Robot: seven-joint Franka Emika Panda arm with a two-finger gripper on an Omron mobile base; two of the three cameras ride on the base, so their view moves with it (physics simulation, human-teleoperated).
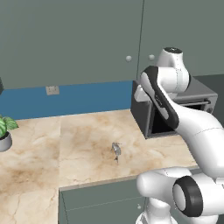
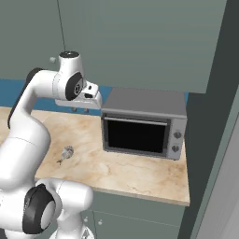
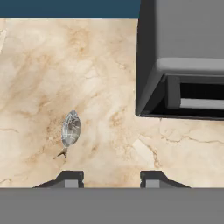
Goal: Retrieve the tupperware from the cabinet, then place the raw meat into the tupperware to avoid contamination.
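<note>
Cabinet doors are shut overhead; the tupperware is presumably inside, unseen. Gripper is held partly open and empty above the counter. Raw meat lies beside the microwave. A round knob should be approached squarely and pulled outward.

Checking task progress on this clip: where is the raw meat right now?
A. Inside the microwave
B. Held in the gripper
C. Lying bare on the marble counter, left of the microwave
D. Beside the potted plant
C: the raw meat lies alone on the counter, apart from the microwave, with the gripper empty above it.
</note>
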